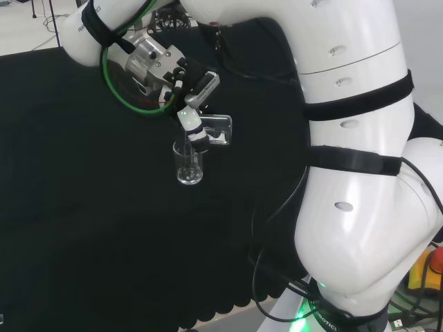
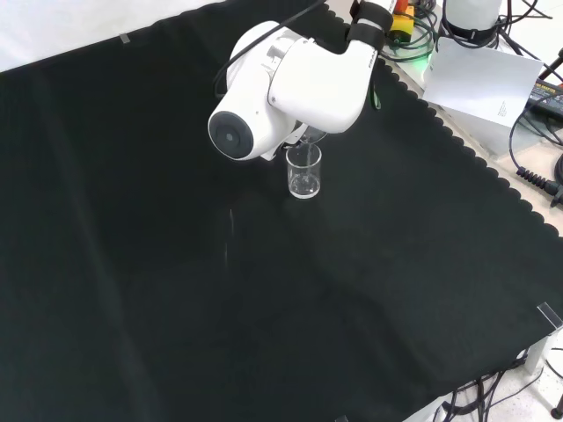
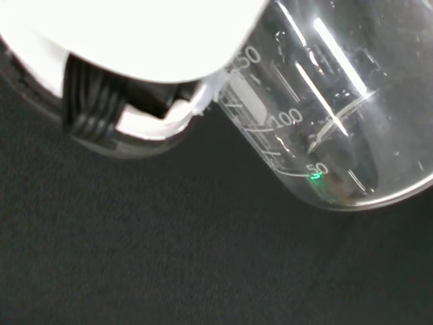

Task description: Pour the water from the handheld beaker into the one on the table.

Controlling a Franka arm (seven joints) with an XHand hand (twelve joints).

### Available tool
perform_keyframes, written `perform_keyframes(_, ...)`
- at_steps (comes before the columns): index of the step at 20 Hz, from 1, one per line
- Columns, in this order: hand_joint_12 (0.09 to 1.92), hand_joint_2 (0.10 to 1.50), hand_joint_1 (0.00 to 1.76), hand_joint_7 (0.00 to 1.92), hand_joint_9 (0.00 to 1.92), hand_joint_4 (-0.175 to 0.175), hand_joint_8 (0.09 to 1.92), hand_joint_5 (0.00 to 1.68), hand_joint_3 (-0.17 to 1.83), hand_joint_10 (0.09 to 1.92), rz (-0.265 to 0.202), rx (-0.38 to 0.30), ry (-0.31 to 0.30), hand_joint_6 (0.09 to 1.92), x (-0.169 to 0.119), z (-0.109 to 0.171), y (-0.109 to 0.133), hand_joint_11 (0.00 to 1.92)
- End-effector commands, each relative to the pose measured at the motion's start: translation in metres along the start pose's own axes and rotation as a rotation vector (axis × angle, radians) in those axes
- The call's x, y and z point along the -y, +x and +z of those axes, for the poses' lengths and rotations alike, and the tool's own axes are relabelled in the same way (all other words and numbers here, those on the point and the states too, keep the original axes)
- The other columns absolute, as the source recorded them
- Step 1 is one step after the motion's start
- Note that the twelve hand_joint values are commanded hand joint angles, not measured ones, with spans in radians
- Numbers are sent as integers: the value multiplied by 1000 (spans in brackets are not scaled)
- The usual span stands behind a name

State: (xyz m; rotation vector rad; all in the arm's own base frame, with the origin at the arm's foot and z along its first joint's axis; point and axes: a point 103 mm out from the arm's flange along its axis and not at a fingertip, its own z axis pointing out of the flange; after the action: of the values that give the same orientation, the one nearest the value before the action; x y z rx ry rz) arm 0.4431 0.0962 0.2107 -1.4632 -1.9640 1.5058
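1. Head view: hand [image 1: 194,119] curled round the tilted handheld beaker [image 1: 216,130]; table beaker [image 1: 189,164] stands directly beneath.
2. Front view: table beaker [image 2: 304,170] upright, just below the arm link [image 2: 286,83].
3. Wrist view: handheld beaker [image 3: 325,108] looks like smooth, rigid, breakable glass; best gripped mid-wall.

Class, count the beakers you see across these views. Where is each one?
2. One beaker stands upright on the black cloth; the held beaker is tilted in the robot hand above it. Clear glassware could hide more.

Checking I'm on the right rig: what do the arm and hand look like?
White glossy arm with black straps around its links, a round grey cap on one joint, a green cable looped at the silver wrist, and black cables below. The hand is black and white.
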Motion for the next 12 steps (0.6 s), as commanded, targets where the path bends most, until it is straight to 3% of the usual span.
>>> perform_keyframes(1,549,539,1444,1415,1676,-175,401,1466,709,87,-1,0,12,283,-1,2,0,1480)
perform_keyframes(12,548,539,1444,1415,1676,-175,402,1467,709,87,5,15,33,280,-1,4,-2,1481)
